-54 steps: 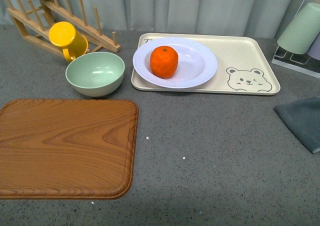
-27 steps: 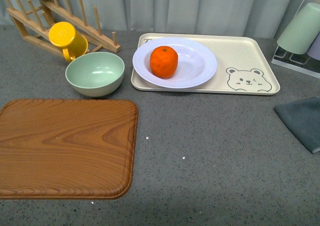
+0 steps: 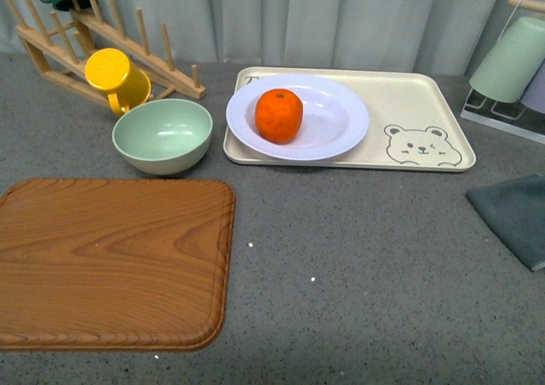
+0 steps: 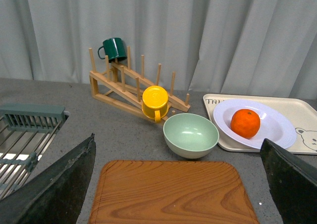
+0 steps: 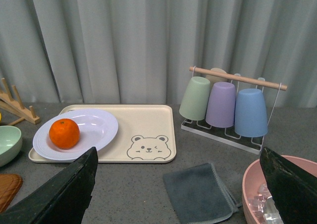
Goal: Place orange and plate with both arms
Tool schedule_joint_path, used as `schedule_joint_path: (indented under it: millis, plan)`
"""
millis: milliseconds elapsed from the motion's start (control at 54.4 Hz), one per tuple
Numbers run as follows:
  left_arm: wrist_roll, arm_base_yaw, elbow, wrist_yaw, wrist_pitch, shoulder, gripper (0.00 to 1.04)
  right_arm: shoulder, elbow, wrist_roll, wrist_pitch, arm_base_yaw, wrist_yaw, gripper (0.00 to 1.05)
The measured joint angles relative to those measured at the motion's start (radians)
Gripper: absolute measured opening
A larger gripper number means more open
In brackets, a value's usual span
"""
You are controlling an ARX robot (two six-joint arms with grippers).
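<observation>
- Grey curtain behind; speckled grey desk (image 3: pixel 366 257) carrying all items.
- Plate (image 3: pixel 336 117): white, ridged rim, resting on the left half of a beige bear tray (image 3: pixel 417 104) near the far edge of the desk, about mid-width.
- Orange (image 3: pixel 278 115): sits inside the plate, toward the plate's left side, touching its well.
- Neighbours: pale green bowl (image 3: pixel 162 134) just left of the tray; yellow mug (image 3: pixel 115 74) on a wooden rack (image 3: pixel 128 40) at the far left corner; wooden board (image 3: pixel 111 261) at the near left; grey cloth (image 3: pixel 515 215) at the right edge.
- Left tool (image 4: pixel 178 184): fingers spread wide, empty; only the dark finger (image 4: pixel 54 184) edges show in its wrist view.
- Right tool (image 5: pixel 178 184): likewise spread and empty.
- Neither arm appears in the front view; both are judged held back at the near edge.
- Governing relation: both task items lie ahead of the tools, well apart. The orange sits on the left-arm side of the plate; the plate's bare rim faces the right arm. A likely split: left to fruit, right to rim.
</observation>
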Motion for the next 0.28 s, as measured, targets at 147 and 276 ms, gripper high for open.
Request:
schedule_joint_path:
  millis: [147,276]
  plan:
    - [0.000,0.000,0.000,0.000,0.000,0.000,0.98,0.000,0.000,0.000,0.000,0.000,0.000,0.96]
    - [0.000,0.000,0.000,0.000,0.000,0.000,0.98,0.000,0.000,0.000,0.000,0.000,0.000,0.96]
